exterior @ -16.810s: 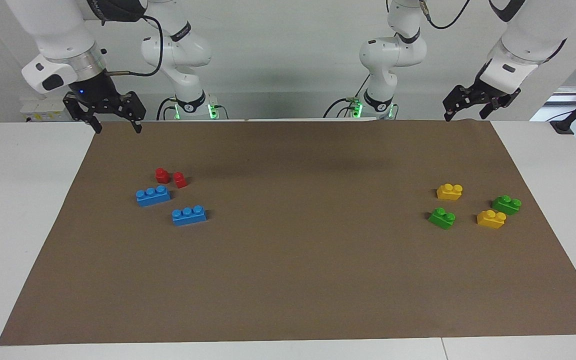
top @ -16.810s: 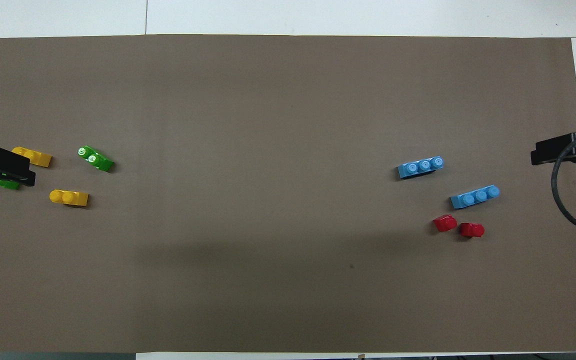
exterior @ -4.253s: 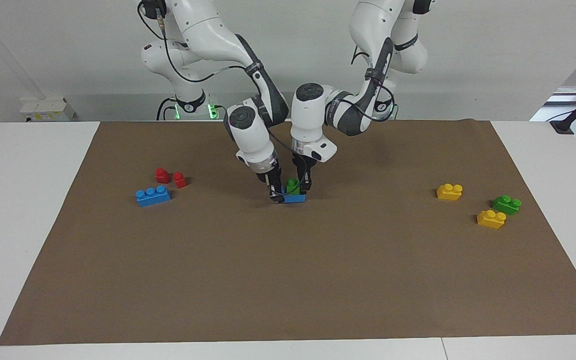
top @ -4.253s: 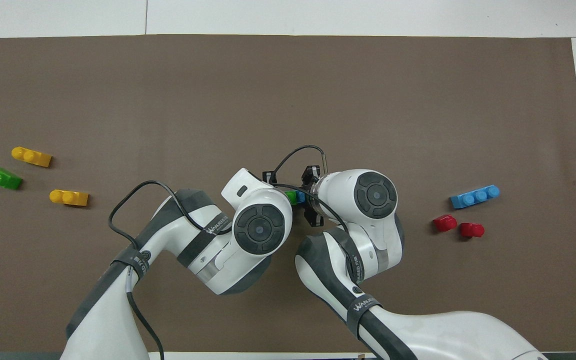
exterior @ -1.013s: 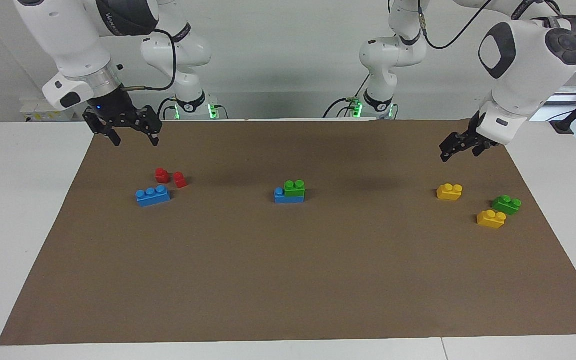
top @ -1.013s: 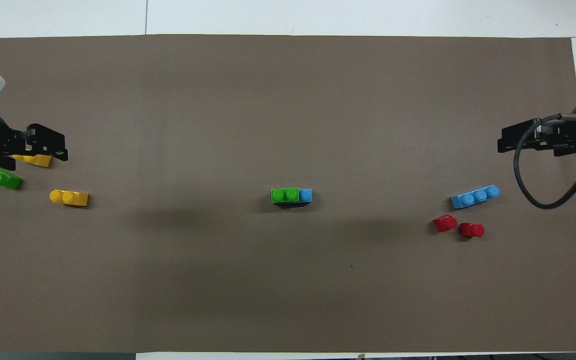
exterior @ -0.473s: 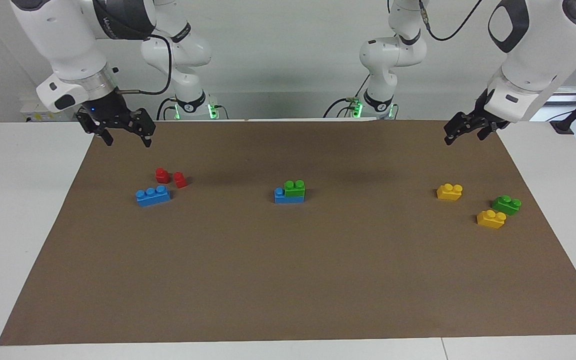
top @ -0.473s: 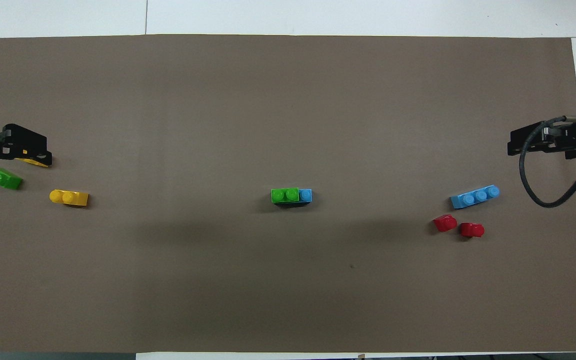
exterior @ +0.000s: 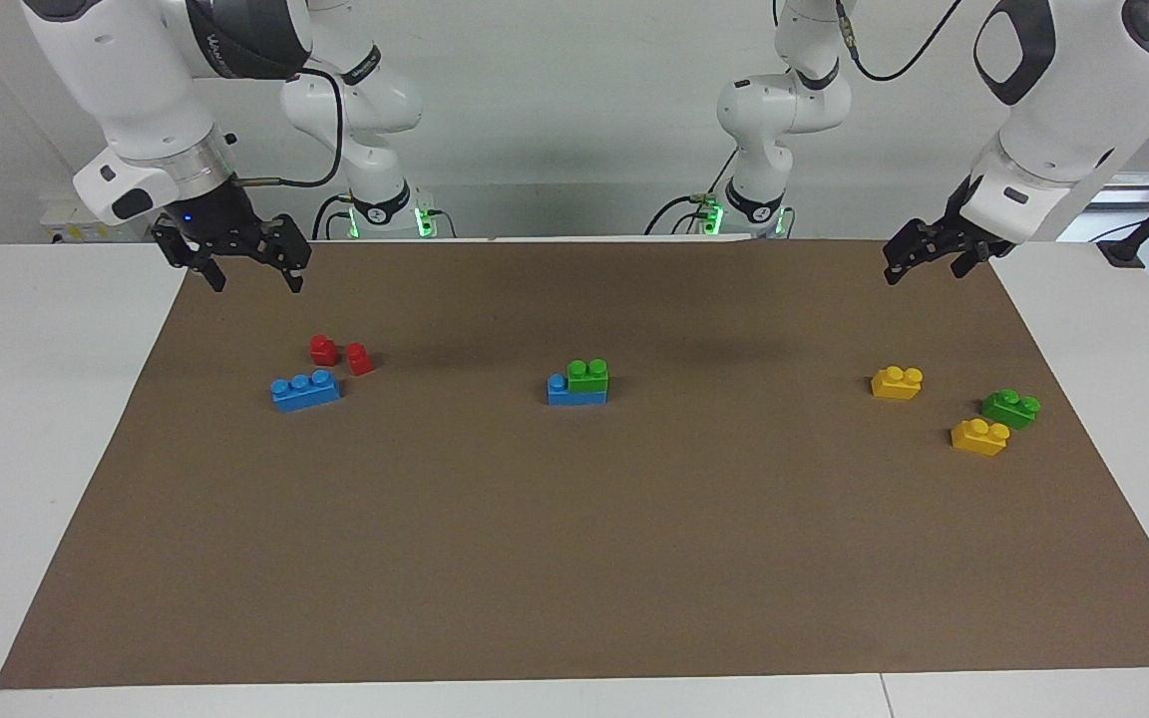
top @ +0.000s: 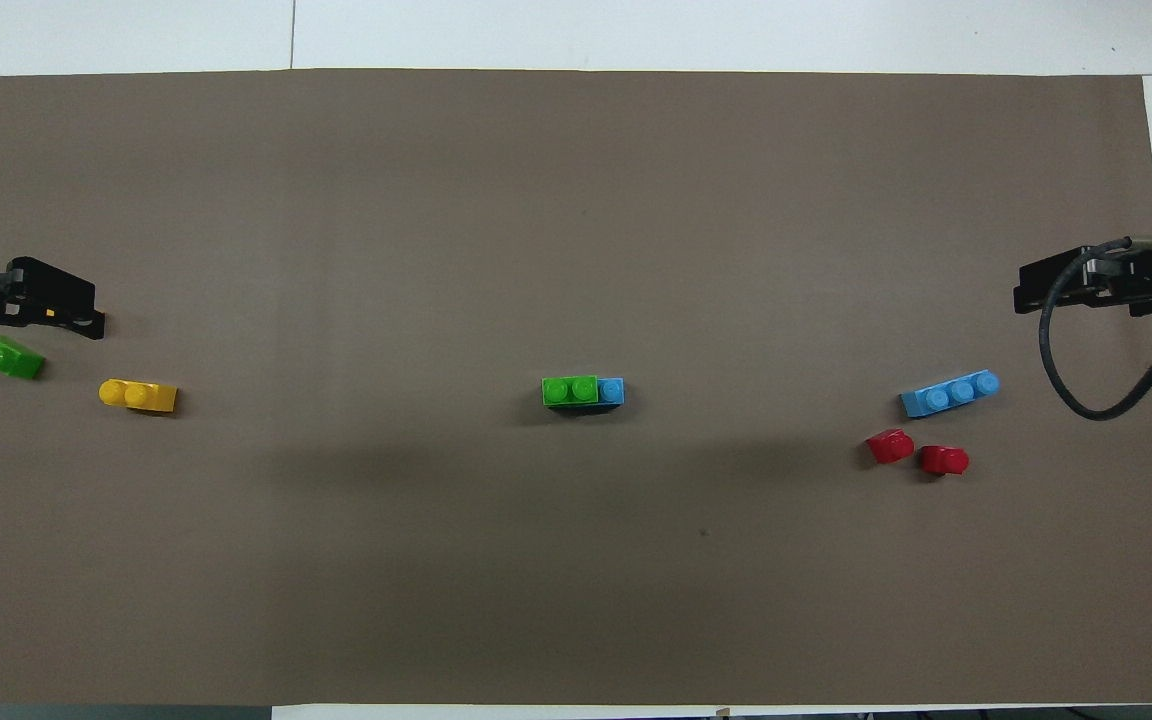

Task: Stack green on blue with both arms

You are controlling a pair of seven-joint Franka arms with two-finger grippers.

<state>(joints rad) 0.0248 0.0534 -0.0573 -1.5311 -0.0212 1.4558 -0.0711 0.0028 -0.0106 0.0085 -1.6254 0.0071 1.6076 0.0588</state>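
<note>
A green brick (exterior: 588,376) sits on a blue brick (exterior: 563,393) in the middle of the brown mat, covering two of its studs; the stack also shows in the overhead view (top: 569,389). No gripper touches it. My right gripper (exterior: 255,281) is open and empty, raised over the mat's edge at the right arm's end. My left gripper (exterior: 924,269) is open and empty, raised over the mat's edge at the left arm's end. A second blue brick (exterior: 305,390) lies toward the right arm's end. A second green brick (exterior: 1010,408) lies toward the left arm's end.
Two small red pieces (exterior: 340,354) lie beside the loose blue brick, nearer to the robots. Two yellow bricks (exterior: 897,382) (exterior: 979,437) lie by the loose green brick. In the overhead view the left gripper (top: 46,300) covers one yellow brick.
Both grippers have moved slightly toward the middle of the table and come down a little. The green-on-blue stack is new.
</note>
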